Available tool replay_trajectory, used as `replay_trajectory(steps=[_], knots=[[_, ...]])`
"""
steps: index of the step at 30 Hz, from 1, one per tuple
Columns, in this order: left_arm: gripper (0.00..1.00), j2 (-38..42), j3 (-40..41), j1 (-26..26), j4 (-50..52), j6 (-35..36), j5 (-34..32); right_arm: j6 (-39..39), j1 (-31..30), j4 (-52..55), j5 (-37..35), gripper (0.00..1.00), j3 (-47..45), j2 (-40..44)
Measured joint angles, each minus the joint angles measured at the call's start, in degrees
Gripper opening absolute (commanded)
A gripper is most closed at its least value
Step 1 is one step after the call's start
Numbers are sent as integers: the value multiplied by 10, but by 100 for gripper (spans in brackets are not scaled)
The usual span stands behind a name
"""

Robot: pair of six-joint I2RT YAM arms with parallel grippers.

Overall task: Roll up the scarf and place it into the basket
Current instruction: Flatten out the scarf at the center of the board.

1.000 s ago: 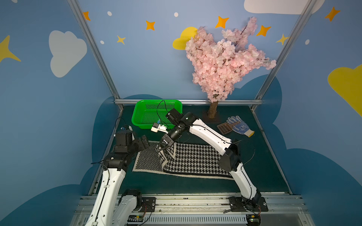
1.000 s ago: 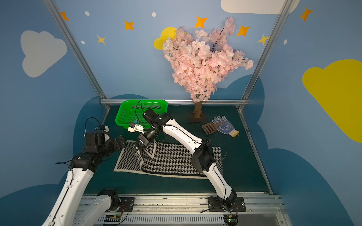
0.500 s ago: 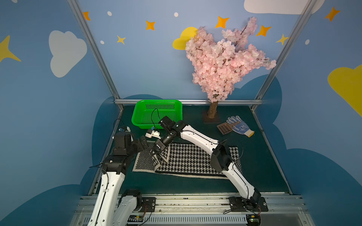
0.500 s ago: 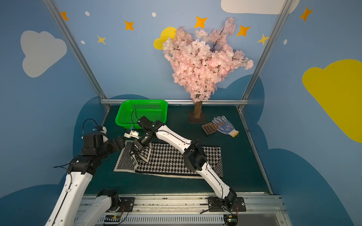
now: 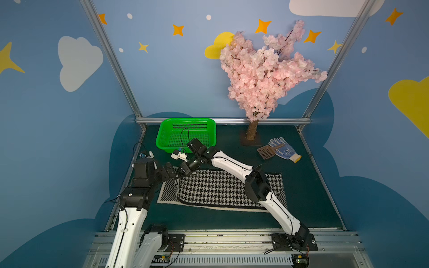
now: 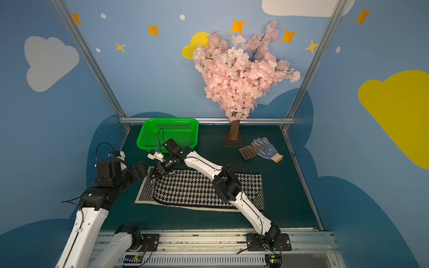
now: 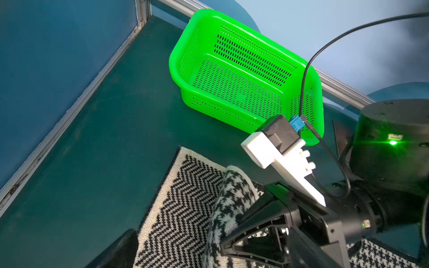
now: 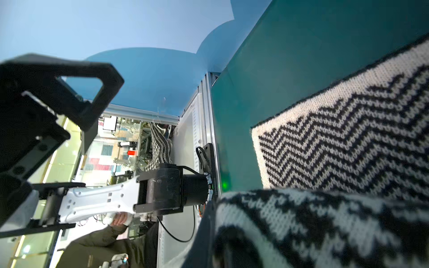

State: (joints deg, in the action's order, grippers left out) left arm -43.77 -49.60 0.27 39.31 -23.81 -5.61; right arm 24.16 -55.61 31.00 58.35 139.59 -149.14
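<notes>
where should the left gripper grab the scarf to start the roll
Probably the herringbone end of the scarf, at its short edge, coming in low from the robot's left. That end lies flat and uncovered, sticking out past the houndstooth layer, right by the open left gripper. The right gripper holds the houndstooth layer's far corner pinched up.

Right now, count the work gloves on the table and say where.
1. The glove lies at the table's far right, against the brown scoop. No second glove shows.
</notes>
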Motion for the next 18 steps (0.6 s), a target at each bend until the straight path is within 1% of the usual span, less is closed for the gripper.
replay_trajectory(steps=[1,2,5,7,8,10,13,15,18], knots=[[100,2,3,0,0,-1,0,13,0,-18,0,27,0,-5],[100,3,4,0,2,-2,0,24,-1,-34,-1,36,0,-9],[100,9,5,0,7,-2,-3,52,-3,-73,-2,58,0,-22],[100,16,5,0,12,-2,-6,65,-5,-90,-5,75,0,-26],[100,20,5,0,15,-2,-7,68,-5,-95,-8,82,-1,-26],[100,28,3,0,22,-2,-9,70,-4,-108,-18,84,-8,-23],[100,37,0,0,29,-2,-11,66,0,-116,-43,86,-57,5],[100,41,0,0,33,-3,-9,59,9,-112,-72,87,-117,46],[100,41,0,0,38,-10,2,46,39,-89,-127,87,-220,136]])
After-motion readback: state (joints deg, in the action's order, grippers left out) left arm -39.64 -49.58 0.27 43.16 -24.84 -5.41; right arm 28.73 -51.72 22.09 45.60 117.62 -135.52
